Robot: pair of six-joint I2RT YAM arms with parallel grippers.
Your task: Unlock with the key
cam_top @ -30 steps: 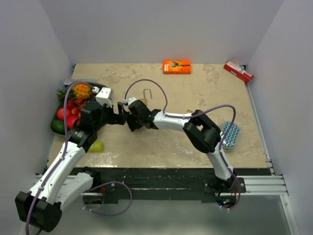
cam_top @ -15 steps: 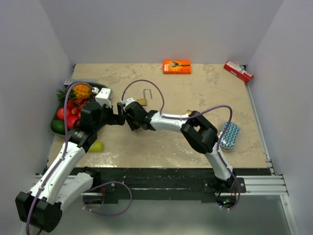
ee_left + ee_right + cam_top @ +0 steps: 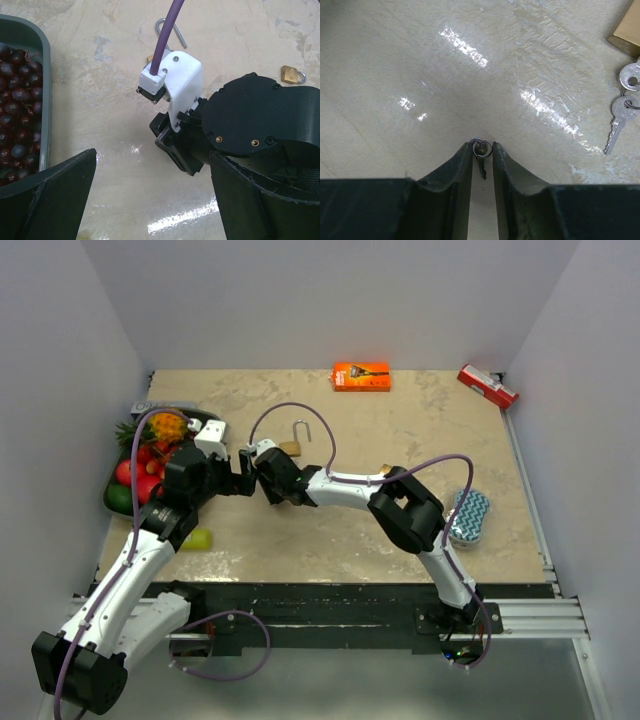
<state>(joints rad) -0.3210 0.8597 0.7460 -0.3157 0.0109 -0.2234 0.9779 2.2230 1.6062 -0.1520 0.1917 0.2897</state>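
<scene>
My right fingers (image 3: 466, 159) pinch a small key (image 3: 482, 161) by its ring, near the padlock (image 3: 627, 31); my left fingers (image 3: 62, 187) gape, empty.

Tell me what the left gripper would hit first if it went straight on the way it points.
Most likely the right gripper, pinching a small key: its black body and white camera mount lie straight ahead of the open left gripper. Depth is unclear, though.

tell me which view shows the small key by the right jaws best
Right wrist: the small key sits sharp and close between the right gripper's jaws. In the top external and left wrist views the right arm hides it.
</scene>
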